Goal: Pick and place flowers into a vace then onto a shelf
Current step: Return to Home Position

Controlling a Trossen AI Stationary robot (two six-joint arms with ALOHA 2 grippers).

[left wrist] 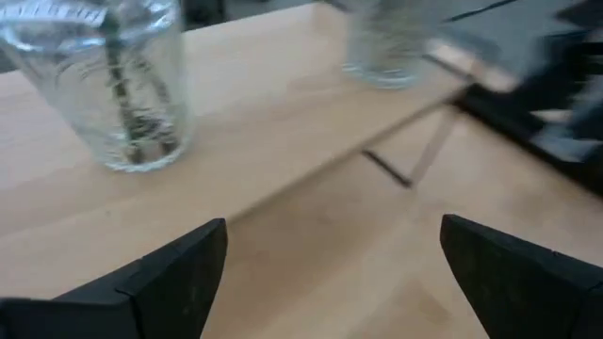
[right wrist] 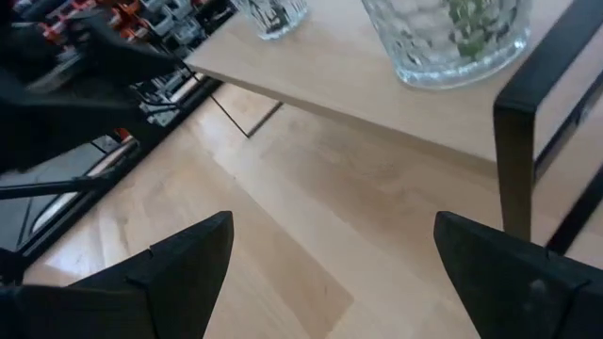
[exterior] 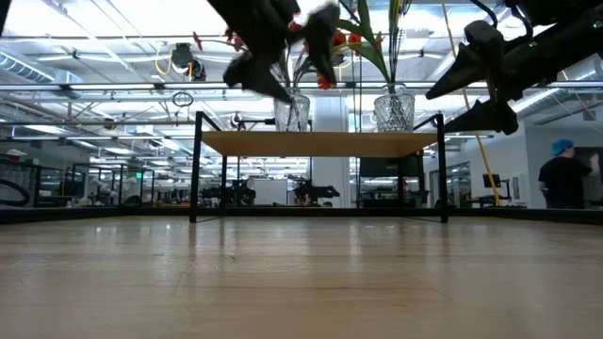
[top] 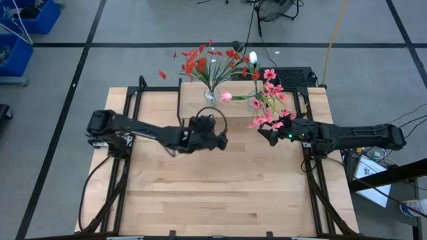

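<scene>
Two clear glass vases stand by their bases on the shelf (top: 193, 107) at the table's far middle. The left vase (top: 212, 95) holds red flowers (top: 203, 63). The right vase (right wrist: 452, 38) holds pink flowers (top: 270, 100) and green stems. A pink tulip bud (top: 225, 97) shows between the vases. My left gripper (top: 223, 141) hovers open just in front of the shelf, short of the left vase (left wrist: 122, 85). My right gripper (top: 262, 135) hangs open in front of the shelf's right end. Neither has anything between its fingers.
The shelf's thin black legs (exterior: 196, 169) (exterior: 443, 169) stand on the tabletop. Bare tabletop (top: 220, 193) stretches toward the near edge. Black frame rails (top: 123, 180) run along both table sides. A person (exterior: 565, 174) stands in the room beyond.
</scene>
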